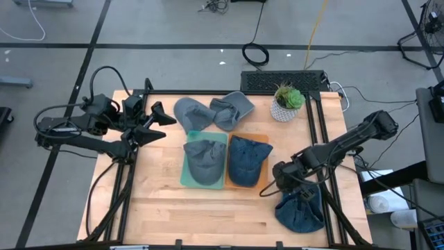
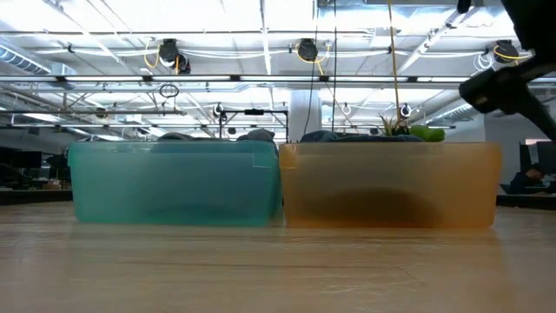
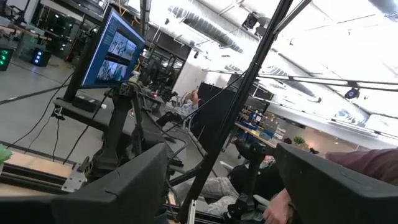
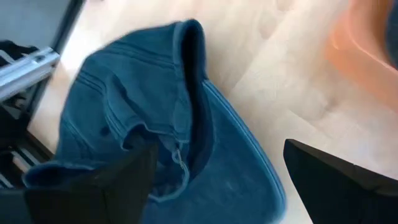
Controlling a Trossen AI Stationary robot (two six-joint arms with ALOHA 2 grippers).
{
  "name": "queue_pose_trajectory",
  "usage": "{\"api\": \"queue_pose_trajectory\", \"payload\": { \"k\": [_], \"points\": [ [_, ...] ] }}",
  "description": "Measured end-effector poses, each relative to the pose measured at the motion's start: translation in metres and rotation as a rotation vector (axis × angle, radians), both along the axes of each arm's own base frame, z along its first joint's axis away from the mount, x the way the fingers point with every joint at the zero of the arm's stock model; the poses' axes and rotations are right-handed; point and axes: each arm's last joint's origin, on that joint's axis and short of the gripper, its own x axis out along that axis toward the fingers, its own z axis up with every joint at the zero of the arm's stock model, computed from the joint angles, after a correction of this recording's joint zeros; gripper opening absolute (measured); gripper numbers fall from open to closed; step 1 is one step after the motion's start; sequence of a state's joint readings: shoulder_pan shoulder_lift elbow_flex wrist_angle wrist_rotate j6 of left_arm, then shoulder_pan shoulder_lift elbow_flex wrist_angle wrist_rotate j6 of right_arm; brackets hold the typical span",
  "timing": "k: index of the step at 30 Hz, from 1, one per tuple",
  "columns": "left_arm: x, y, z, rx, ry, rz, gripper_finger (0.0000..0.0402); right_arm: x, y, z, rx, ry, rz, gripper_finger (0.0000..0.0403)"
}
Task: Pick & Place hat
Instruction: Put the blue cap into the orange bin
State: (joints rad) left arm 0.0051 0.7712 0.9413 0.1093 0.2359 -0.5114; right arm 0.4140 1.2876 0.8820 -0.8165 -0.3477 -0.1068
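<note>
A blue denim hat (image 1: 300, 212) lies crumpled on the wood near the table's near right corner; in the right wrist view the hat (image 4: 155, 106) lies with its brim toward the camera. My right gripper (image 1: 286, 189) hovers open just above it, tilted downward, its fingers (image 4: 336, 180) standing either side of the brim without touching. A teal bin (image 1: 186, 182) holds a grey hat (image 1: 205, 161), and an orange bin (image 1: 263, 139) beside it holds a dark blue hat (image 1: 246, 160). My left gripper (image 1: 158, 123) waits open, raised at the table's left.
Two more grey hats (image 1: 191, 111) (image 1: 232, 110) lie at the far edge behind the bins. A potted plant (image 1: 286, 104) stands at the far right. Black frame rails (image 1: 322, 139) run along both sides. Bare wood (image 1: 173, 215) stretches along the near edge.
</note>
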Motion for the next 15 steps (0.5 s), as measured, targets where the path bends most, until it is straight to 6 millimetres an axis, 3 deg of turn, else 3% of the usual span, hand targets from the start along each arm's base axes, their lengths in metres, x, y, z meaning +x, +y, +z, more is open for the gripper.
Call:
{"api": "queue_pose_trajectory", "payload": {
  "k": [11, 15],
  "points": [
    [0.0, 0.0, 0.0, -0.017, 0.005, -0.004, 0.031, 0.003, -0.008, -0.039, 0.02, -0.022, 0.021, 0.0336],
    [0.002, 0.0, -0.001, -0.027, 0.012, 0.01, 0.031, 0.003, -0.013, -0.054, 0.066, 0.045, 0.045, 0.0334]
  ]
}}
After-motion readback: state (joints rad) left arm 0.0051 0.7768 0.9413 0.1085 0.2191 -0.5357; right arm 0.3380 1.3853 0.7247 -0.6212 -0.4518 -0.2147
